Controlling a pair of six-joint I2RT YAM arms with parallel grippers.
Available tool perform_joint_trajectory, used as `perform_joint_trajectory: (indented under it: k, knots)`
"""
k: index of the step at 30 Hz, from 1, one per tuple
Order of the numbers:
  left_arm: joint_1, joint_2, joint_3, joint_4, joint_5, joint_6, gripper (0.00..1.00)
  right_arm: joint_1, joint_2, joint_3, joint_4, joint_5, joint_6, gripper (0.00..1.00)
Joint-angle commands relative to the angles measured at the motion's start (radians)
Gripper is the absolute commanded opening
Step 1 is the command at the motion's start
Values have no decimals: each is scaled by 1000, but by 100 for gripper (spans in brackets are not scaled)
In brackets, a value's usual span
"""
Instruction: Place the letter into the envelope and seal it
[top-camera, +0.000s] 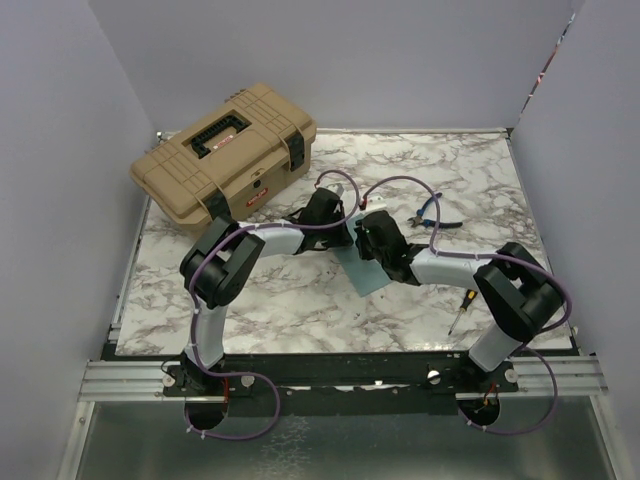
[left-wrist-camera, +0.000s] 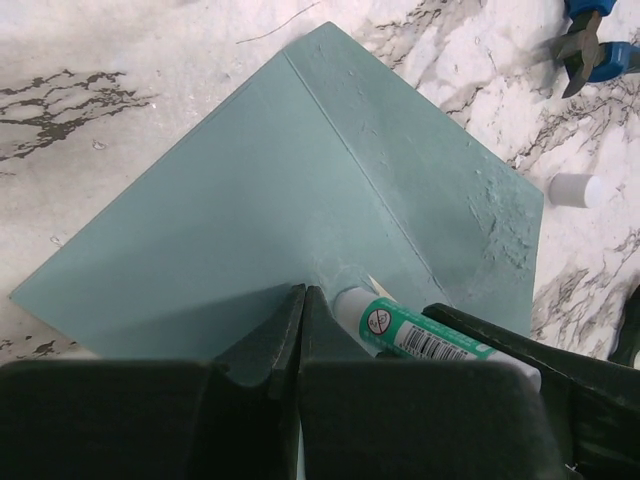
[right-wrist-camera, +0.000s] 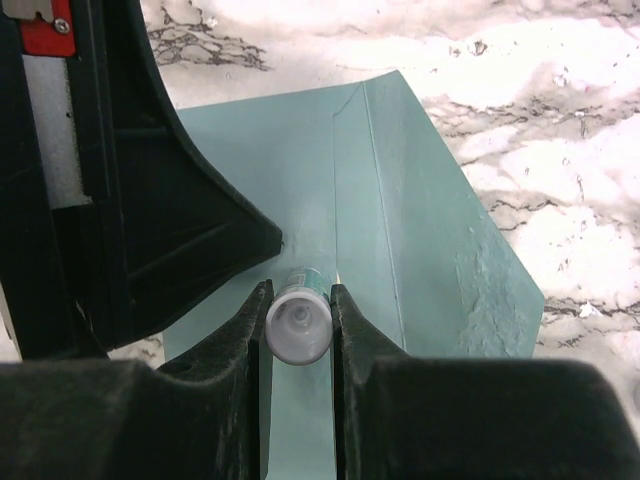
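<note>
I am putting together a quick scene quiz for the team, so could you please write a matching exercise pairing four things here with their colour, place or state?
Things:
1 glue stick
2 toolbox
3 pliers
4 envelope

Descriptions:
A teal, flap open
B held in the right gripper
C tan, at the far left of the table
D blue handles, lying to the right of the envelope

Pairs: 1-B; 2-C; 3-D; 4-A

In my left wrist view, the glue stick (left-wrist-camera: 400, 330) has a green-and-white label with a barcode (left-wrist-camera: 432, 343) and a round crossed-out sign (left-wrist-camera: 378, 320). The toolbox (top-camera: 225, 150) at the bench's far left corner carries small red badges (top-camera: 258, 197), whose lettering I cannot read.
</note>
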Motion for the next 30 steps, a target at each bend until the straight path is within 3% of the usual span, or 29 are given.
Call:
perform_joint_trajectory:
  k: [1,7,21,30]
  knots:
    - [27,78,-21,-112,7,-18,0,8,51,17,51,58,-19,0]
    - [55,81,-31,-112,37,-42,0,24,53,3,45,82,-19,0]
    - [69,100,-27,-112,50,-66,0,57,-171,-104,-188,29,33,0]
    - [68,105,-22,-112,59,-63,0,59,-67,-122,-30,121,42,0]
